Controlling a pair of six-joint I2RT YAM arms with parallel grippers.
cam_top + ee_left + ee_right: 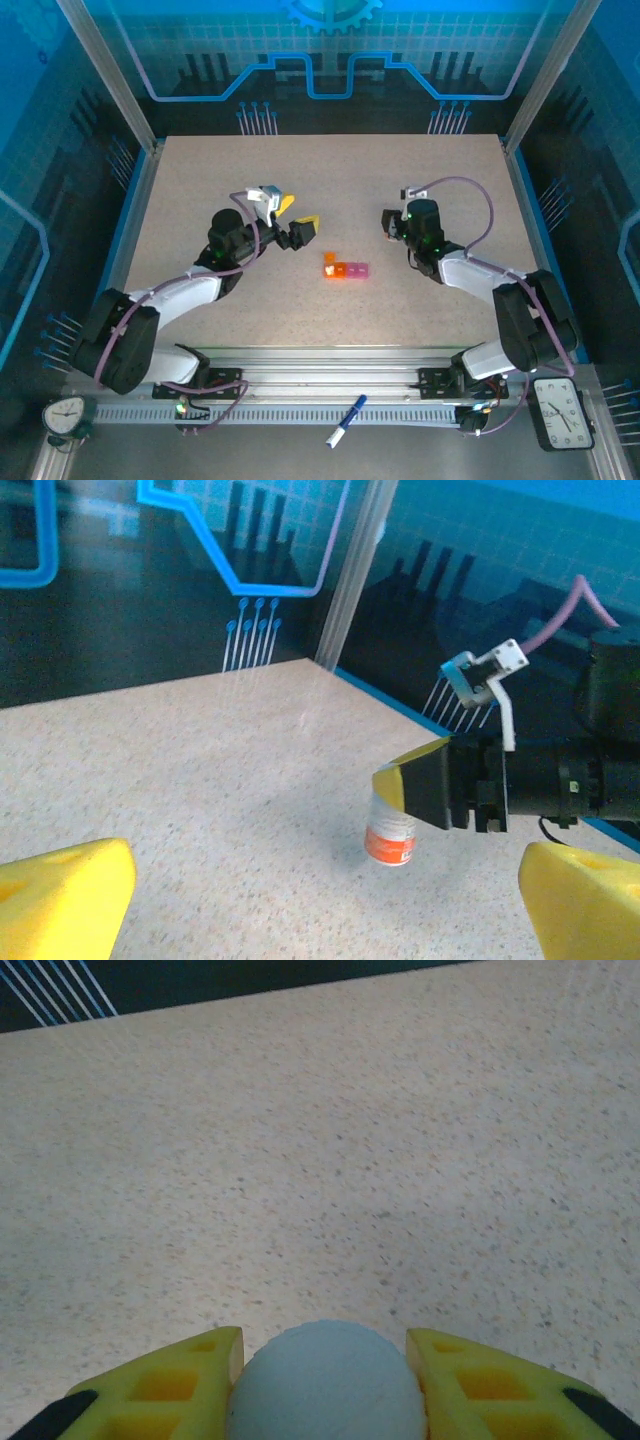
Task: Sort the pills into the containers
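The containers (345,270) lie mid-table as a short strip of joined cells, orange at the left and pink at the right. My right gripper (325,1345) is shut on the round white cap of a small bottle (325,1390). In the left wrist view the same bottle (390,840) hangs upright under the right gripper (392,800), white cap up and orange part down, close to the tabletop. My left gripper (297,218) stands open, left of and slightly behind the strip, with nothing between its yellow fingers (60,895). The pills are out of view.
The speckled beige table (200,180) has blue-edged side rails and metal corner posts (110,75). A pen (345,420) lies on the frame below the table's near edge, between two clocks (65,415).
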